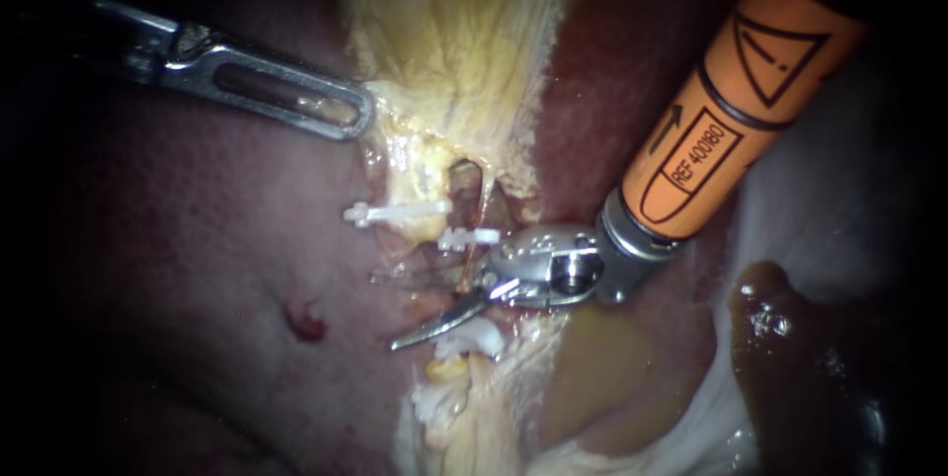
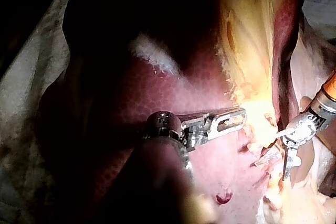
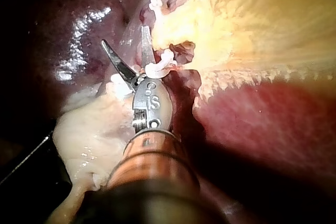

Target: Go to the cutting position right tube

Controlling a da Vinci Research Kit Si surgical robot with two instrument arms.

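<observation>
Right instrument (image 1: pixel 383 312), blades open, sits beside a white clip (image 1: pixel 469 237).

Right instrument (image 1: pixel 387 310) lies just below two clips (image 1: pixel 395 211), left instrument (image 1: pixel 355 116) above them.

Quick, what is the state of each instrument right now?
Left instrument: shut on tissue.
Right instrument: open, holding nothing.
</observation>
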